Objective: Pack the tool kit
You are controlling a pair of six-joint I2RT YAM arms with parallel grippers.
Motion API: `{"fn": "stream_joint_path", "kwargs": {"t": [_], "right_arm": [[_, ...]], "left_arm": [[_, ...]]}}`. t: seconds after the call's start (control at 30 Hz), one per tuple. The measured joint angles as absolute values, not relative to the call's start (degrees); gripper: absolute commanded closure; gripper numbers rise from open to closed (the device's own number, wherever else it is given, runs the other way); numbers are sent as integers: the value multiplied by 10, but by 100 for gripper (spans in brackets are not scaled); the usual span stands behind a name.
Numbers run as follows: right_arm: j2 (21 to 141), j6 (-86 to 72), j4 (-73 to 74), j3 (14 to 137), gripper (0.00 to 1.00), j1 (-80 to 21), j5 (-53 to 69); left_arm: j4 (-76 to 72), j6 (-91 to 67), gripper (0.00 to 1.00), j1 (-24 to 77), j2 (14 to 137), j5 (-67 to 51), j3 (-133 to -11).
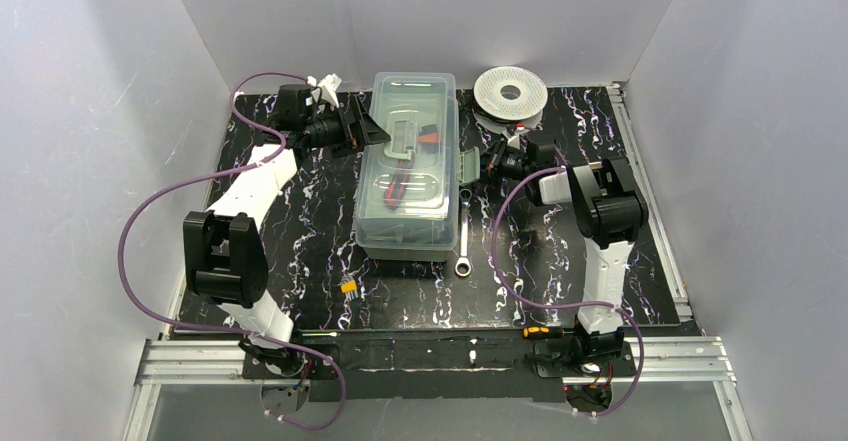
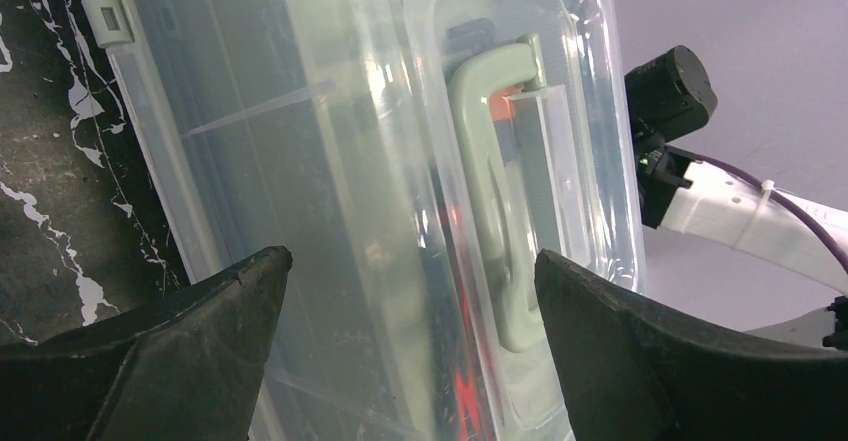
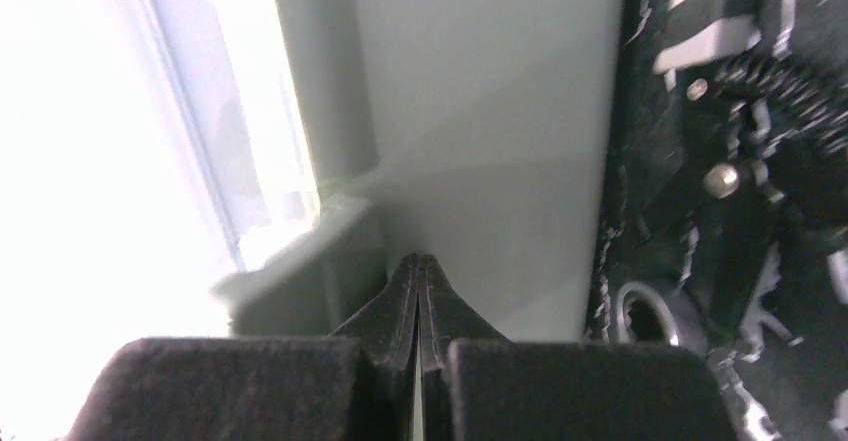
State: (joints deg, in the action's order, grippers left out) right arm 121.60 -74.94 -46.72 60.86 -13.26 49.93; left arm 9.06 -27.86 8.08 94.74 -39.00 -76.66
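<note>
The pale green toolbox stands mid-table with its translucent lid down; red-handled tools show through it. My left gripper is open at the box's far left side. In the left wrist view, that gripper has its fingers spread wide over the lid, and the green handle lies between them. My right gripper is shut, its tip against the box's right side by the latch. In the right wrist view, its closed tip touches the green wall. A wrench lies on the table right of the box.
A round white spool sits at the back right. A small yellow part lies in front of the box. A black and orange screwdriver rests at the near edge by the right arm's base. White walls close in three sides.
</note>
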Motion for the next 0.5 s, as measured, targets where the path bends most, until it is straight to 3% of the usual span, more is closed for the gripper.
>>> {"fn": "stream_joint_path", "kwargs": {"t": [0.3,0.5], "right_arm": [[1181,-744,-463,573,99,-136,502],[1121,-605,-214,625,99,-153,437]], "left_arm": [[85,-274,9,81,948,-390,-762],[86,-266,9,83,948,-388,-762]]}}
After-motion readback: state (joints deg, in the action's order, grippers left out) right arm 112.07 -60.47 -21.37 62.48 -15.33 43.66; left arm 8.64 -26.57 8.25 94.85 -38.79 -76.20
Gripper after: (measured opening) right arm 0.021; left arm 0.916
